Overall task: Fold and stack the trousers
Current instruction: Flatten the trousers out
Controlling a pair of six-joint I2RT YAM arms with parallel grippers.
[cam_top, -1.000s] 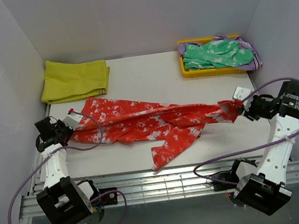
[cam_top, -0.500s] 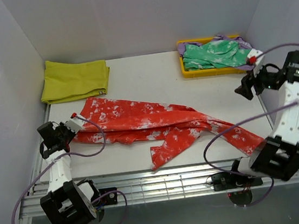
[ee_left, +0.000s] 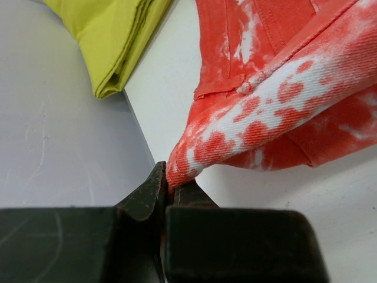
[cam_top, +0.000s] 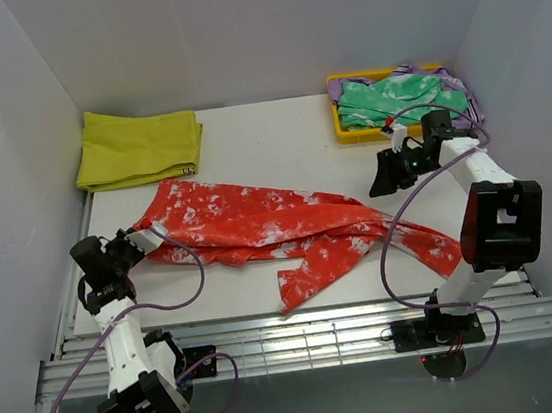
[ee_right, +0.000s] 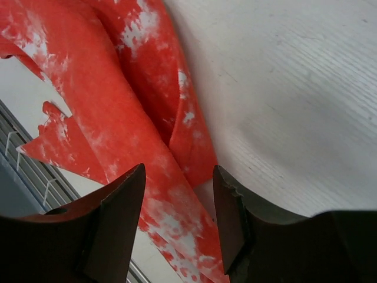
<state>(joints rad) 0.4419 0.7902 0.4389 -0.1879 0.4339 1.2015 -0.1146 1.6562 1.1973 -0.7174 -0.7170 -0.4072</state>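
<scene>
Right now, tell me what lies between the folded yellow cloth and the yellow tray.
Nothing: the top external view shows only bare white table between the cloth and the tray.

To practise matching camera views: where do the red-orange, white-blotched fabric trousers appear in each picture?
Top external: red-orange, white-blotched fabric trousers spread across the middle.
Left wrist: upper right, tapering to bottom centre.
Right wrist: left half, top to bottom.
Shared landmark: the white table.
</scene>
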